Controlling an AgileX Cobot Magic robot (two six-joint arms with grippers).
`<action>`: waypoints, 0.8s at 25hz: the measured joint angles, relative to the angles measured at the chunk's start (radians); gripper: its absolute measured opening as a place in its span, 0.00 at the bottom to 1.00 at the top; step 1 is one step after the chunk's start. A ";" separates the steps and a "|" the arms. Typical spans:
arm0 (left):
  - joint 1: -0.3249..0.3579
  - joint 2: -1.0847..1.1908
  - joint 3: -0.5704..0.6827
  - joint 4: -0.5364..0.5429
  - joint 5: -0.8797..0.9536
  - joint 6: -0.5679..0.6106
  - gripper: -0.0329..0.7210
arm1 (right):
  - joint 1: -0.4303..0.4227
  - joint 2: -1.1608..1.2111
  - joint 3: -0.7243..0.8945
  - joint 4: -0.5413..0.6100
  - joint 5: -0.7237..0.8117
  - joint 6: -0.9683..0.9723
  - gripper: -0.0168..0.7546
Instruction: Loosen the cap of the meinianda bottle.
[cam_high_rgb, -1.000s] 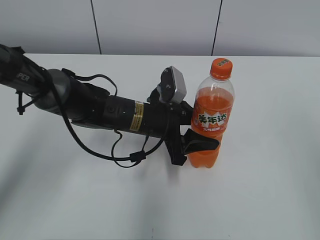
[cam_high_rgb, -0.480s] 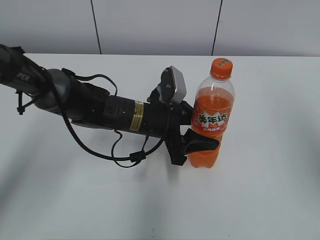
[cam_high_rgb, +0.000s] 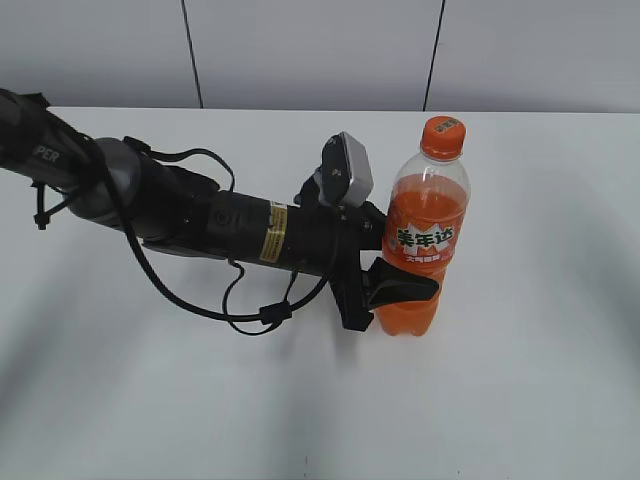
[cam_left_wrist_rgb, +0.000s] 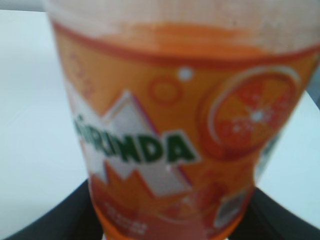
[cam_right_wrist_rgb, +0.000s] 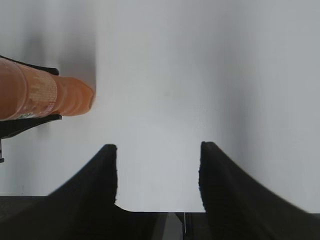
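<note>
Table (cam_high_rgb: 540, 400): flat, matte white. Left arm (cam_high_rgb: 200, 215): black, cabled, lying low across the table. Meinianda bottle (cam_high_rgb: 425, 240): clear ribbed plastic, orange soda, upright right of centre, long axis vertical. Left gripper (cam_high_rgb: 395, 285): jaws clamped around the bottle's lower body. Right gripper (cam_right_wrist_rgb: 157, 170): black fingers apart, grasping nothing. Cap (cam_high_rgb: 442, 137): small round orange plastic, pointing up.

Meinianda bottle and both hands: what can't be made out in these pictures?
- Cap: whether loosened; too small in the exterior view, cropped from both wrist views.
- Left hand: far finger hidden behind the meinianda bottle.
- Right hand: outside the exterior view.
- Label: small print blurred in the left wrist view.
</note>
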 joint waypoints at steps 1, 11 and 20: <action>0.000 0.000 0.000 0.000 0.000 0.000 0.59 | 0.009 0.024 -0.010 0.001 0.000 0.000 0.53; 0.000 0.000 0.000 0.000 -0.003 0.000 0.59 | 0.158 0.169 -0.173 0.035 0.001 0.010 0.53; 0.000 0.000 0.000 0.001 -0.005 0.000 0.59 | 0.326 0.294 -0.312 0.037 0.001 0.050 0.53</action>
